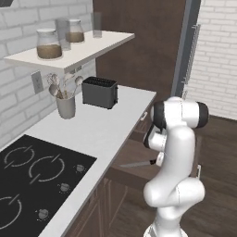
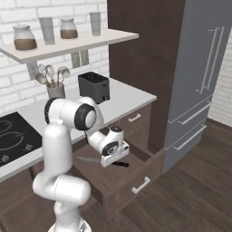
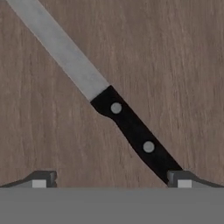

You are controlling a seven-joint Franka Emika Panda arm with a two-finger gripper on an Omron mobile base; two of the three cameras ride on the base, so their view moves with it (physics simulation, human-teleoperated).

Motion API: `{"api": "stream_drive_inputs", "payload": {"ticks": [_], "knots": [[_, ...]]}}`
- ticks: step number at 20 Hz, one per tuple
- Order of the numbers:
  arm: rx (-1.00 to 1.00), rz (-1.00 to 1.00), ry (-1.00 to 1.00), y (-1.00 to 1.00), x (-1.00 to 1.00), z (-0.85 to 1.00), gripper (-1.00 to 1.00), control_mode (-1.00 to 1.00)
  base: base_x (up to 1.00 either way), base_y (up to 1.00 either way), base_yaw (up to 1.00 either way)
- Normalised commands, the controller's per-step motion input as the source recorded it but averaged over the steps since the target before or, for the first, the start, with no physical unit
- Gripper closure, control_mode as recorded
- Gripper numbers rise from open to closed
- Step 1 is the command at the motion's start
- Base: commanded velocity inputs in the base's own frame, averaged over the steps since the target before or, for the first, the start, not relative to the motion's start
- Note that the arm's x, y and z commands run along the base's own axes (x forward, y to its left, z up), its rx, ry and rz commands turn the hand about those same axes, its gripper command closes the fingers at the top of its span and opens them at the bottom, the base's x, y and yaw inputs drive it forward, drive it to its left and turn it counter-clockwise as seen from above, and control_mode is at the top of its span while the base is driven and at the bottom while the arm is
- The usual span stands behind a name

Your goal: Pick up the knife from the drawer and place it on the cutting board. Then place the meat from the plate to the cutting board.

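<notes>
Wooden drawer (image 2: 136,174) floor, unmarked knife (image 3: 109,105), gripper (image 3: 111,179) spread above

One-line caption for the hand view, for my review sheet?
Open gripper poised over black-handled, silver-bladed knife lying diagonally on the dark brown wooden drawer floor.

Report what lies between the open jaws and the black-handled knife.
Nothing: in the hand view, bare brown wooden drawer floor surrounds the black-handled, silver-bladed knife.

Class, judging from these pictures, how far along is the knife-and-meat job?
Done: the drawer stands open. In hand: the open pincer hangs over the knife, which lies flat on the drawer floor, ungrasped. Left: grasping it, moving it to a cutting board, then the meat.
</notes>
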Motion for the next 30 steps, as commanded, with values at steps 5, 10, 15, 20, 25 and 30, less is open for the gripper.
{"api": "stream_drive_inputs", "payload": {"ticks": [5,10,15,20,25,30], "knots": [[0.00,0.02,0.00,-0.08,0.39,-0.02,-1.00,-1.00,0.00,0.00,0.00],[0.00,0.05,0.00,-0.17,0.15,-0.34,-1.00,-1.00,0.00,0.00,0.00],[0.00,0.06,0.00,-0.14,0.01,-0.40,-1.00,-1.00,0.00,0.00,0.00],[0.00,0.06,0.00,-0.03,0.00,-0.46,-1.00,-1.00,0.00,0.00,0.00],[0.00,0.06,0.00,0.00,-0.03,-0.54,1.00,-1.00,0.00,0.00,0.00],[-0.03,0.04,0.00,0.01,-0.39,-0.49,1.00,-1.00,0.00,0.00,0.00]]}}
